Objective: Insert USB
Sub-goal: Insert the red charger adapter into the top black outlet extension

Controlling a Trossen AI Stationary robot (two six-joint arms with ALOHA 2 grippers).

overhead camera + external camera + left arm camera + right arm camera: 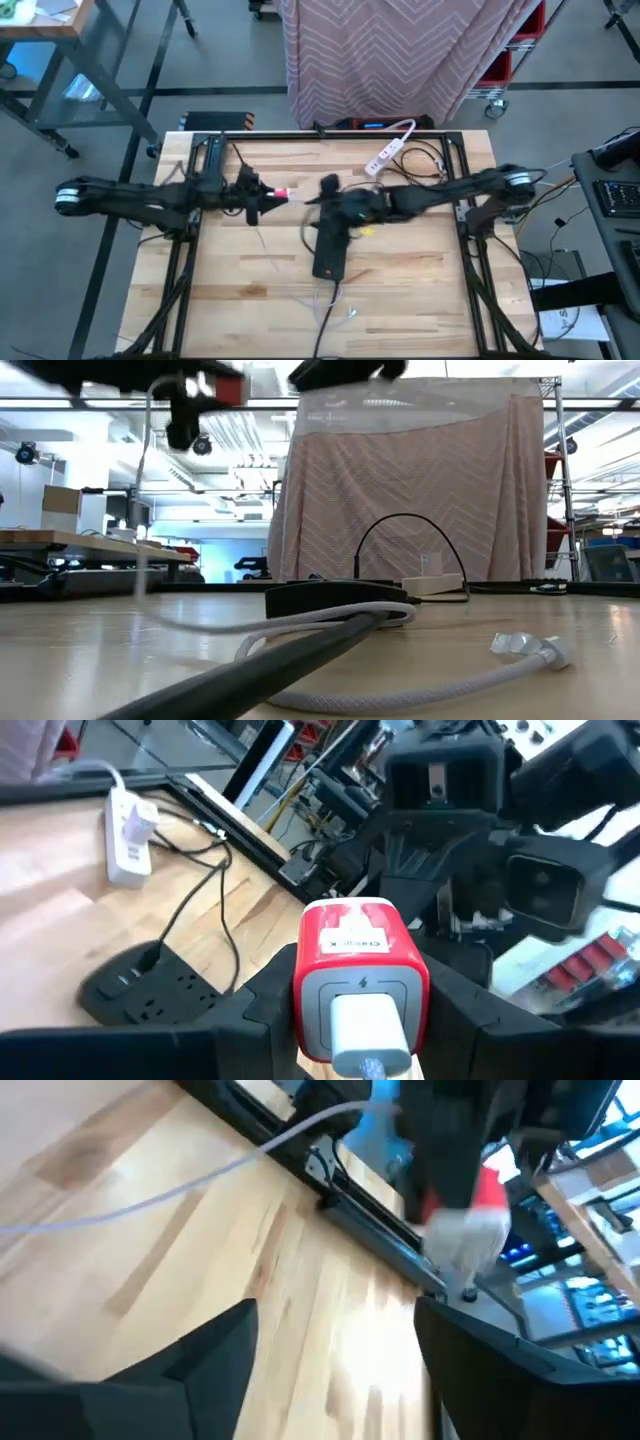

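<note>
A red charger (360, 982) is clamped in the left gripper (262, 200), raised off the table (420, 290). The right gripper (335, 203), fingers apart and empty, is held nearby above the black power strip (329, 250).

We see even, bright overhead light with soft, weak shadows on the tabletop (400, 290). At tabletop height, the ceiling lights (250, 435) blow out to white, and the dark cable (250, 675) nearest the lens is out of focus. The right wrist picture is smeared with motion blur. Beyond the left tool (360, 1020), the red charger (360, 970) is sharp, the background soft.
</note>
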